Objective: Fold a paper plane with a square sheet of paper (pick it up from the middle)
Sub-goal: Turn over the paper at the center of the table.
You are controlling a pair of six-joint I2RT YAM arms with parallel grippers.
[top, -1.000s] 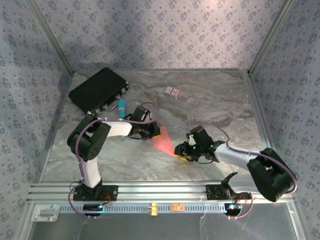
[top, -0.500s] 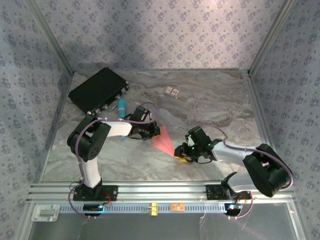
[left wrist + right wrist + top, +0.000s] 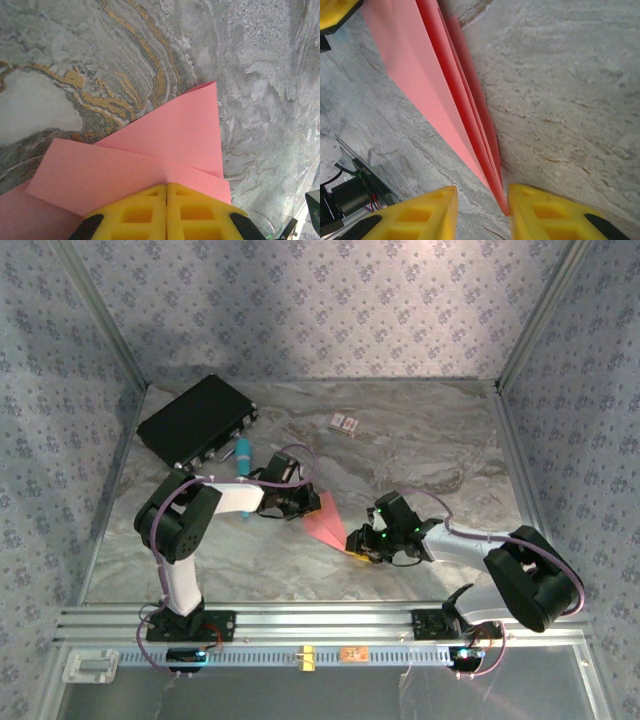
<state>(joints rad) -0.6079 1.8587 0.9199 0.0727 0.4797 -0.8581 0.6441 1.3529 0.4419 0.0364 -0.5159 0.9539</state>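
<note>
The square sheet of paper is folded into a slim, salmon-pink paper plane (image 3: 326, 523) lying on the marble table. My left gripper (image 3: 312, 505) is shut on its wide end; in the left wrist view the yellow pads (image 3: 145, 212) meet on the pink layers (image 3: 165, 140). My right gripper (image 3: 358, 548) is open at the pointed end. In the right wrist view the stacked folds (image 3: 420, 65) taper to a tip between the yellow fingers (image 3: 545, 212), against the right one, and a gap is left to the other finger.
A black case (image 3: 197, 420) lies at the back left with a teal marker (image 3: 243, 451) beside it. A small patterned card (image 3: 344, 423) sits at the back centre. An aluminium rail (image 3: 320, 625) runs along the near edge, and patterned walls enclose the table.
My right gripper has crept left along the table to the plane's point, and its jaws have narrowed a little. The left gripper and the paper have stayed put.
</note>
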